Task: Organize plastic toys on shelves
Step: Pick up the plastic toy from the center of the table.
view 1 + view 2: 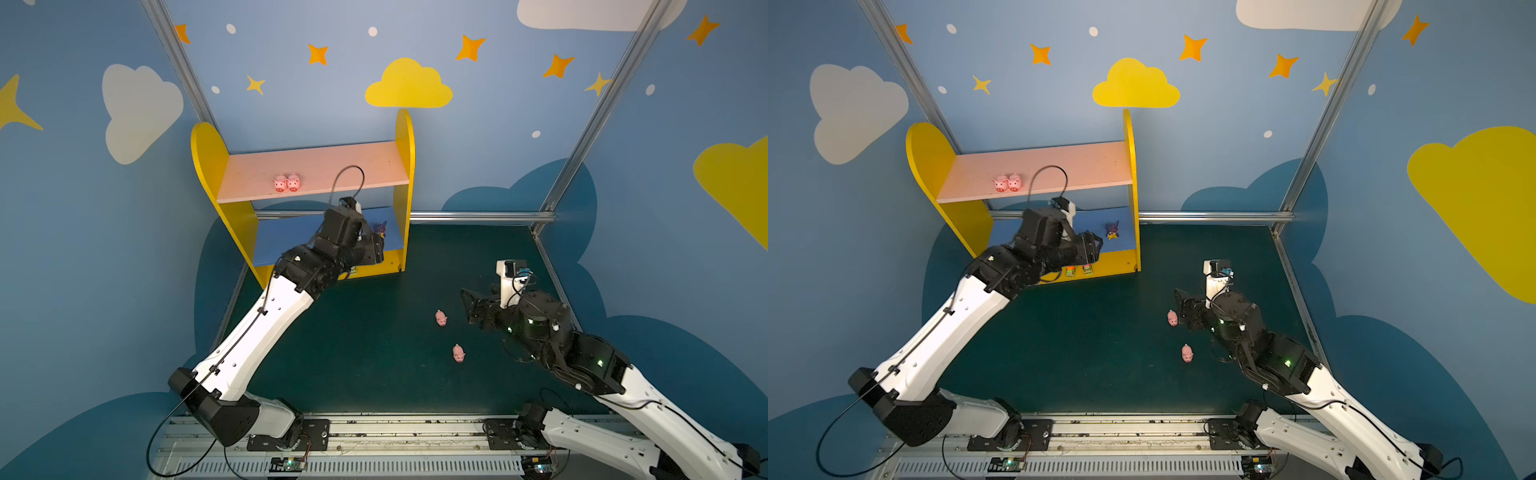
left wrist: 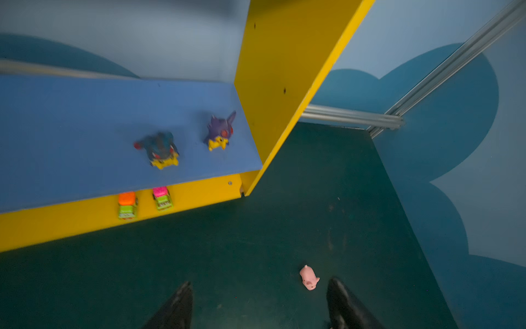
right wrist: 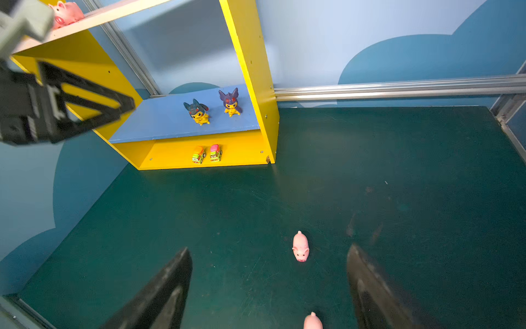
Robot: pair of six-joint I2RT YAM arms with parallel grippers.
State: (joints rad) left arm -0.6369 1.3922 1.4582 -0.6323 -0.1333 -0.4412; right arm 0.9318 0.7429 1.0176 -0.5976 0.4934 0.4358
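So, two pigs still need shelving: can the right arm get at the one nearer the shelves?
Probably yes: the right gripper is open right by that pig, only bare mat between.

I see a dark green bench (image 1: 374,365) boxed in by blue walls (image 1: 291,95) painted with a yellow cloud (image 1: 408,85), a white cloud (image 1: 139,110) and orange stars (image 1: 470,48). An aluminium bar (image 1: 478,216) runs along the bench's back edge, and slanting posts (image 1: 602,112) rise at its corners. A metal rail (image 1: 395,428) crosses the front edge, with a slotted cable duct (image 1: 395,467) just beside it.
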